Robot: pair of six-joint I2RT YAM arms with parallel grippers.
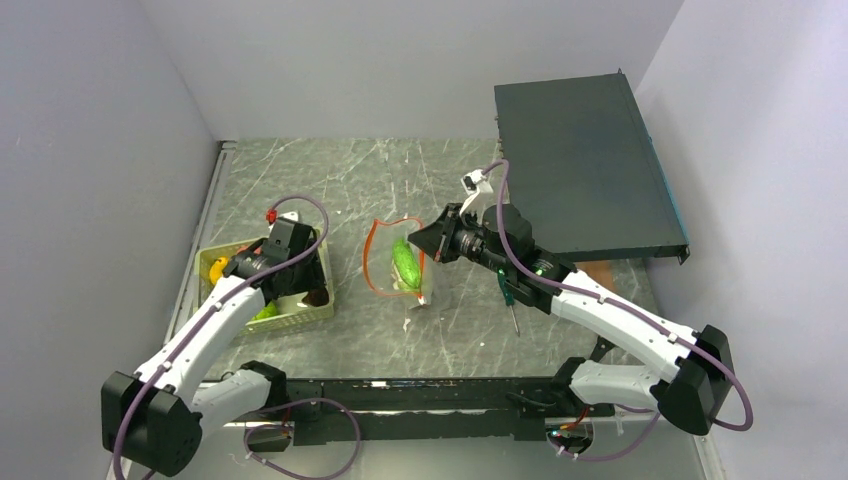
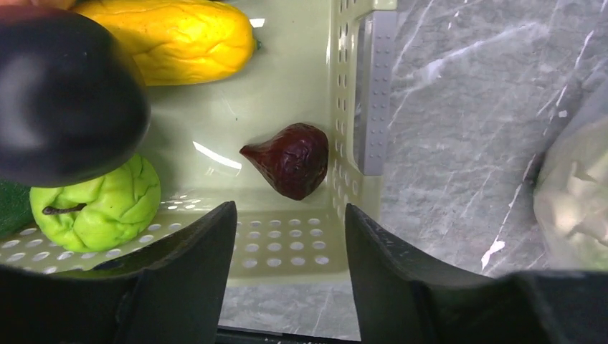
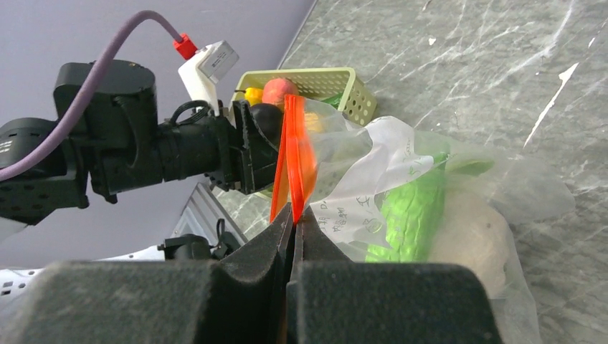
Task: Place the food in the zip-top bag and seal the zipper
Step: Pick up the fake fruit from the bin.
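top external: screwdriver (image 1: 513,314) right of bag (image 1: 384,262)

Left tool (image 2: 290,218) spread, right tool (image 3: 294,216) clamped

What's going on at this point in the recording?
The right gripper is pinched shut on the thin red-orange zipper strip of the clear crinkly plastic bag, holding its mouth up. A green toy vegetable and a whitish one lie inside. The left gripper, open and empty, hangs over the light green slatted basket, aimed at a dark purple toy fruit.
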